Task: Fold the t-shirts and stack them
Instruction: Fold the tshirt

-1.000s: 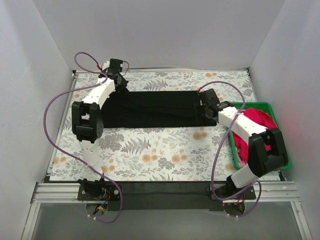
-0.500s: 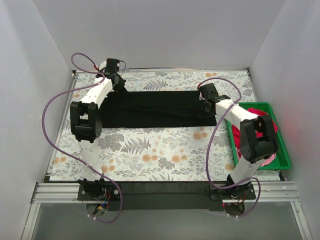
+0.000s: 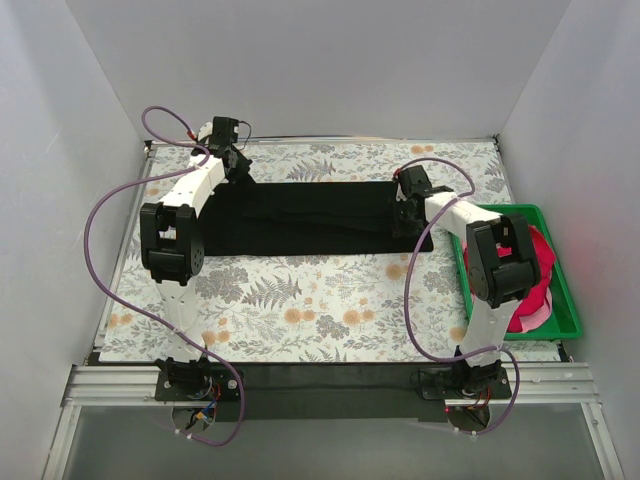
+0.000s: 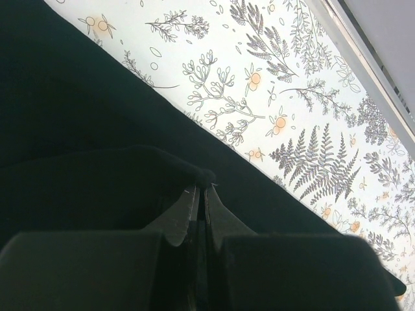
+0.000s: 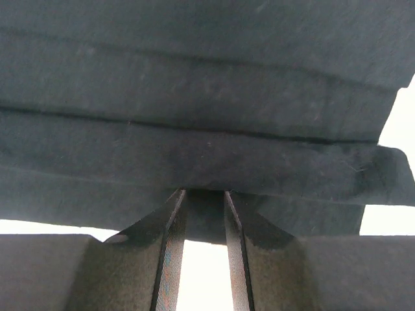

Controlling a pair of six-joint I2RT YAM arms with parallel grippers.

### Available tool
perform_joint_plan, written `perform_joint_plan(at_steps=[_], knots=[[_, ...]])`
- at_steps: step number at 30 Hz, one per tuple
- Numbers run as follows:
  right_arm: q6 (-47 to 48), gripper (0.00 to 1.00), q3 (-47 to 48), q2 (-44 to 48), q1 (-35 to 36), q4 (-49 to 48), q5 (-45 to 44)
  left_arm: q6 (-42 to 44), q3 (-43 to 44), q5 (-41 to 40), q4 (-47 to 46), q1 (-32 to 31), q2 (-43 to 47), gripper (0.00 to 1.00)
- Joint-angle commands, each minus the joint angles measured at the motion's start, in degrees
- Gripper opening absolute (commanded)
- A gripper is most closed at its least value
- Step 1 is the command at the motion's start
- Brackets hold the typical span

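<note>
The black t-shirt (image 3: 310,217) lies folded in a long strip across the back of the table. My left gripper (image 3: 236,166) is at its far left corner, shut on a pinched fold of the black cloth (image 4: 202,180). My right gripper (image 3: 405,200) is at the shirt's right end; its fingers stand a little apart over the layered edge of the black shirt (image 5: 204,214), with nothing held between them. The pinkish-red t-shirt (image 3: 533,285) lies bunched in the green crate, partly hidden by my right arm.
The green crate (image 3: 500,208) stands at the table's right edge, close to my right arm's elbow. The floral table cover (image 3: 300,300) lies in front of the shirt. White walls close in the back and both sides.
My right arm's elbow has swung up and back over the crate, and its gripper has shifted slightly toward the far left along the shirt's end. The left gripper has barely moved.
</note>
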State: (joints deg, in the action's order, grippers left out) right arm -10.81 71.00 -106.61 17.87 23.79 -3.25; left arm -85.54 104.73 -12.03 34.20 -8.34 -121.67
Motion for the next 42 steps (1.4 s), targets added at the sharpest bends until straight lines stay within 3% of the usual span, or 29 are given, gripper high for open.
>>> perform_joint_plan(at_steps=[1,14,22,25,26,31,33,36,42], knots=[[-1.06,0.31,4.05,-1.32,-1.25,-1.03,0.61,-0.51,1.18,-0.27,-0.80,0.60,0.11,0.00],[-2.55,0.35,9.77,-5.98,-4.68,-1.03,0.96,-0.68,0.83,0.43,-0.27,1.83,0.11,0.00],[-1.67,0.45,7.40,-1.16,-4.68,-1.03,2.81,-1.03,-0.22,0.96,-0.44,2.19,0.20,0.00],[-1.59,0.50,5.04,0.87,-4.60,-1.03,5.35,0.01,-1.19,0.87,-2.02,2.45,-0.15,0.18],[-1.50,0.51,4.50,1.40,-4.68,-1.03,5.70,0.37,-1.19,0.96,-2.72,2.45,-0.24,0.33],[-0.53,0.52,0.90,6.49,-4.60,-0.94,6.15,2.83,-1.10,2.98,-3.43,2.54,0.81,0.65],[0.17,0.52,-0.50,8.07,-4.60,-0.77,6.06,3.18,-2.24,3.33,-3.52,2.45,2.30,0.71],[0.52,0.52,-2.44,11.76,-4.60,-0.50,6.32,3.27,-7.15,3.95,-3.43,2.27,6.60,0.71],[0.18,0.52,-6.04,16.42,-4.60,-0.24,8.87,2.22,-21.13,5.00,-3.34,1.57,14.78,0.60]])
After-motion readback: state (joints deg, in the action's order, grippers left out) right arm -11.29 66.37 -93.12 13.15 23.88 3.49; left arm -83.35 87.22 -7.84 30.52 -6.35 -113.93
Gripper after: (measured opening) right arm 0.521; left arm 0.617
